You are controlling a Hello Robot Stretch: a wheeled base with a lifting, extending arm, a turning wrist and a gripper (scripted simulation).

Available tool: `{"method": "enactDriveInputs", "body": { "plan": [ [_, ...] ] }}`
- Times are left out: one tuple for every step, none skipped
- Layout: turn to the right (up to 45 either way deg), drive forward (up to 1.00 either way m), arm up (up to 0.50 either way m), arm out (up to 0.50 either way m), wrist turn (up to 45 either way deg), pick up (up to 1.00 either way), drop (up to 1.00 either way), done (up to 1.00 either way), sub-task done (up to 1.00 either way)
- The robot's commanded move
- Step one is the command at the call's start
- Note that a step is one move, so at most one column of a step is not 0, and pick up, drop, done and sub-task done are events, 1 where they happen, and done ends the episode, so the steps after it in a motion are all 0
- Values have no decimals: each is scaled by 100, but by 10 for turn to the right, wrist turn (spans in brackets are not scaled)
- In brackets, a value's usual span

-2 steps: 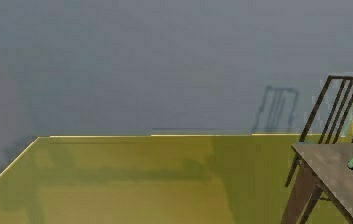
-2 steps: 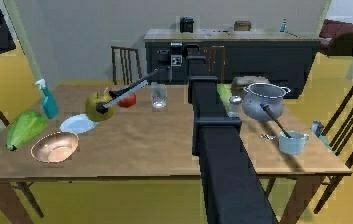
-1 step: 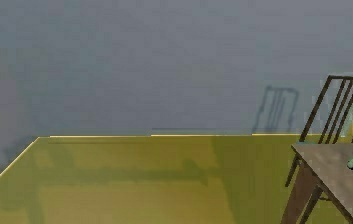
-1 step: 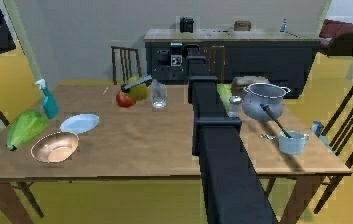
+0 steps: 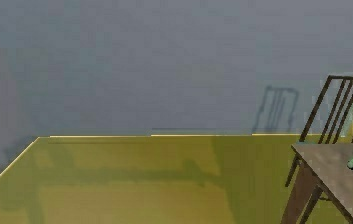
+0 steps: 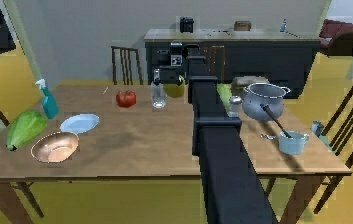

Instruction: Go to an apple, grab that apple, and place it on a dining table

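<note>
Robot stands side-on to the dining surface [image 6: 144,150], presumably so the arm [image 6: 219,150] can reach straight across it. Landmark: the glass [image 6: 159,98] near the far edge. Tomato [image 6: 126,98] is red and round with a dark stub on top. It lies on the surface just left of the glass, apart from it and touching nothing else. The hand [image 6: 167,76] shows just beyond the glass, at the arm's far end. A yellow-green apple is just right of the glass, under the hand. With the glass and apple crowding that end, I cannot tell the hand's state or whether it grips anything. Farther left of the glass lie a blue plate [image 6: 80,123], a copper bowl [image 6: 54,147], a lettuce [image 6: 26,130] and a spray bottle [image 6: 48,100]. Well right of the glass, past the arm, stand a steel pot [image 6: 265,102] and a small blue pot [image 6: 294,143]. Judgement: the arm is extended this far because the fruit lies toward the far side. The yellow-green apple is the target; whether the grab is already done I cannot tell, but either way the hand would need to move without knocking the glass. The glass looks tall and easily tipped. The apple is round and likely to roll if nudged.
</note>
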Motion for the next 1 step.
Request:
{"method": "enactDriveInputs", "body": {
  "plan": [
    [0, 0, -32, 0, 0, 0, 0, 0, 0]
  ]
}}
